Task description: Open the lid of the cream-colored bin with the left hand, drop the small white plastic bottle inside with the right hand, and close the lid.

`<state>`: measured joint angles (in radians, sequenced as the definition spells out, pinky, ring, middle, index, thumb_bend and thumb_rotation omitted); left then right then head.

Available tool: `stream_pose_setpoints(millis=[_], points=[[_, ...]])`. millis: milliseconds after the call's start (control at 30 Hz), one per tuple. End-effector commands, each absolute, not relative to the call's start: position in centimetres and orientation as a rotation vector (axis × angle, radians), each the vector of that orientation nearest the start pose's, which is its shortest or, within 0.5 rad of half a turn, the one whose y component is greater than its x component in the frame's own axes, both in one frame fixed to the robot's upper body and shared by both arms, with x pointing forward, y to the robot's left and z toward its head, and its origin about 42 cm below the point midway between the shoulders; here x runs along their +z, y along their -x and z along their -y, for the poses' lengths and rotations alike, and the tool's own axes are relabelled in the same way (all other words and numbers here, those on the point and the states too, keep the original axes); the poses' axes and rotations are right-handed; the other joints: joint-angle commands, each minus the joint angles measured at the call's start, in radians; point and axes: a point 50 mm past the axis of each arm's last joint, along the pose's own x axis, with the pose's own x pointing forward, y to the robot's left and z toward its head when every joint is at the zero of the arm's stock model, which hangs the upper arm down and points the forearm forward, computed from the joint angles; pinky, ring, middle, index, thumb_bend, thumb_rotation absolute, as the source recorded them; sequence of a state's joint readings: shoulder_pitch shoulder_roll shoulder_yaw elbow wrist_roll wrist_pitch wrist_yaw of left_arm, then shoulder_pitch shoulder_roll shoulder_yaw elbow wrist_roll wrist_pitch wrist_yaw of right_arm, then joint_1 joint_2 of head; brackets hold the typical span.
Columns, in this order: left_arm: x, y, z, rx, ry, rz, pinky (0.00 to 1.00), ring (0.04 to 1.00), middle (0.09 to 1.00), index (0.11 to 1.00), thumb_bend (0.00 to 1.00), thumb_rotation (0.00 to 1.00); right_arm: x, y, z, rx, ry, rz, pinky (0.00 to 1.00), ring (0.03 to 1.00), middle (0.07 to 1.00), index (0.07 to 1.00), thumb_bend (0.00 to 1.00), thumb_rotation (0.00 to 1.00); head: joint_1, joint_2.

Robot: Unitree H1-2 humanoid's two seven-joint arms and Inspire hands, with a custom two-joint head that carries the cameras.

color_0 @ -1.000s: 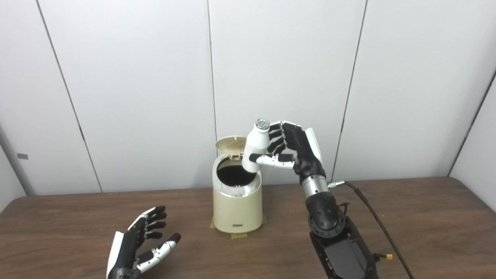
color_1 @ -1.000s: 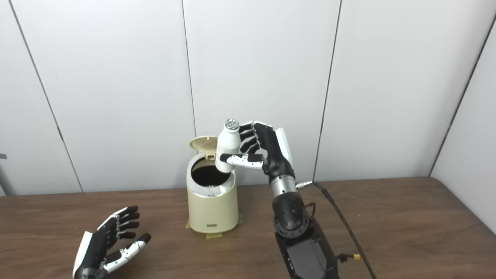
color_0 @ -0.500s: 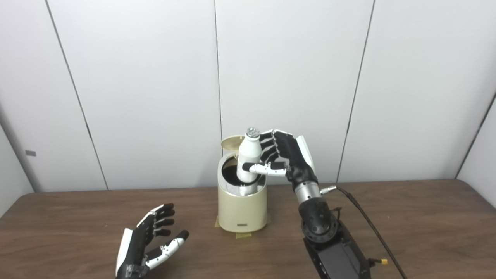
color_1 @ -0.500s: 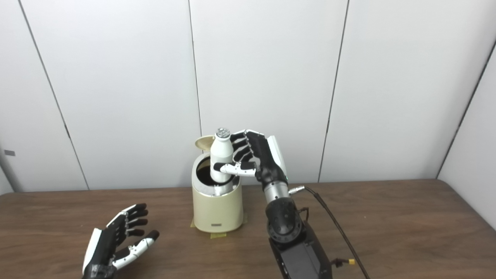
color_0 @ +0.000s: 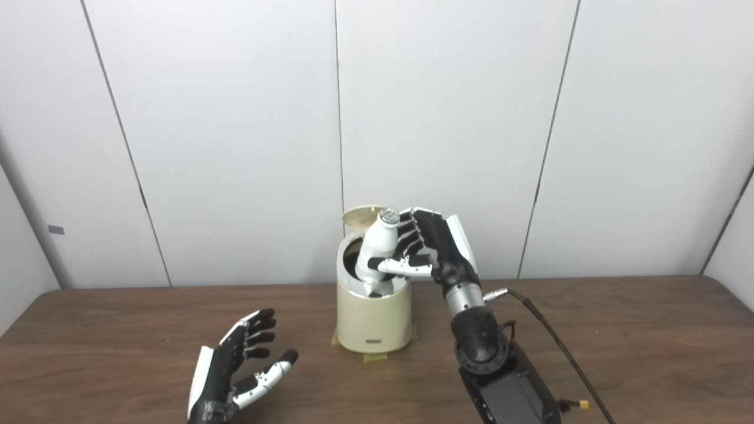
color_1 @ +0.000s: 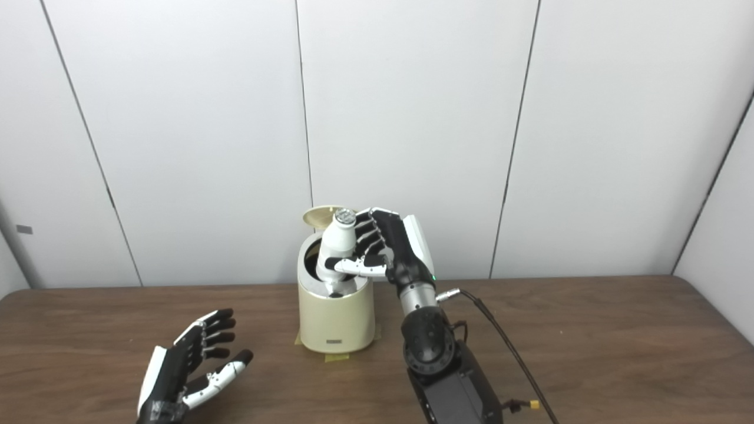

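Observation:
The cream-colored bin [color_0: 373, 321] stands on the brown table [color_0: 618, 330] near the back wall, its round lid [color_0: 360, 215] tipped up at the rear. My right hand [color_0: 433, 247] is shut on the small white plastic bottle [color_0: 373, 250], which leans right. The bottle's base is down inside the bin's dark opening and its silver cap [color_0: 386, 216] rises above the rim. My left hand [color_0: 238, 371] hovers low over the table, left of the bin and nearer to me, open with fingers spread and nothing in it. In the right eye view the same bottle [color_1: 333, 250] and bin [color_1: 336, 321] show.
A black cable [color_0: 548, 335] runs from my right wrist across the table toward the front edge, ending near a small yellow connector [color_0: 583, 404]. Yellow tape [color_0: 372, 355] shows under the bin's base. White wall panels close off the back.
My right hand has lowered the bottle from above the bin's rim into its opening and tilted it. The whole picture has shifted, so the camera moved. The left hand stays open.

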<state>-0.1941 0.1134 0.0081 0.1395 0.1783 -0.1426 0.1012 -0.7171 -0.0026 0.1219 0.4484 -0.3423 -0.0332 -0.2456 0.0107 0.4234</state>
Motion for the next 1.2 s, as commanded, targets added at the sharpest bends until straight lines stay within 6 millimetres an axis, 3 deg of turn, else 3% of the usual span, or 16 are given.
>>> stream_pose_setpoints(millis=[0, 367, 500, 567, 633, 1167], points=[[12.8, -34.1, -23.4, 0.054, -0.278, 0.221, 0.67, 0.740, 0.788, 0.828, 0.64, 0.20, 27.6, -48.3, 11.4, 0.010, 0.406, 0.497, 0.32, 0.409, 0.464, 0.513, 0.52, 0.00, 0.000, 0.002], [12.8, -33.9, -23.5, 0.050, -0.281, 0.213, 0.66, 0.742, 0.792, 0.831, 0.64, 0.20, 26.9, -48.0, 11.7, 0.034, 0.472, 0.509, 0.28, 0.387, 0.456, 0.536, 0.51, 0.00, -0.005, 0.010], [12.7, -34.0, -23.5, 0.047, -0.278, 0.212, 0.66, 0.741, 0.793, 0.832, 0.64, 0.20, 26.7, -48.0, 11.7, 0.078, 0.527, 0.511, 0.32, 0.391, 0.488, 0.561, 0.51, 0.00, -0.006, 0.011], [12.7, -34.0, -23.6, 0.046, -0.277, 0.212, 0.66, 0.741, 0.792, 0.829, 0.64, 0.20, 26.6, -48.0, 11.7, 0.096, 0.560, 0.508, 0.40, 0.479, 0.601, 0.696, 0.82, 0.08, -0.005, 0.012], [12.7, -34.0, -23.6, 0.048, -0.283, 0.210, 0.66, 0.738, 0.789, 0.827, 0.64, 0.19, 26.5, -47.9, 11.6, 0.099, 0.581, 0.516, 0.41, 0.509, 0.670, 0.750, 0.92, 0.12, -0.006, 0.013], [12.7, -33.9, -23.5, 0.042, -0.285, 0.206, 0.64, 0.740, 0.789, 0.826, 0.64, 0.20, 26.5, -47.3, 11.8, 0.122, 0.603, 0.508, 0.43, 0.540, 0.717, 0.774, 0.93, 0.12, -0.010, 0.018]])
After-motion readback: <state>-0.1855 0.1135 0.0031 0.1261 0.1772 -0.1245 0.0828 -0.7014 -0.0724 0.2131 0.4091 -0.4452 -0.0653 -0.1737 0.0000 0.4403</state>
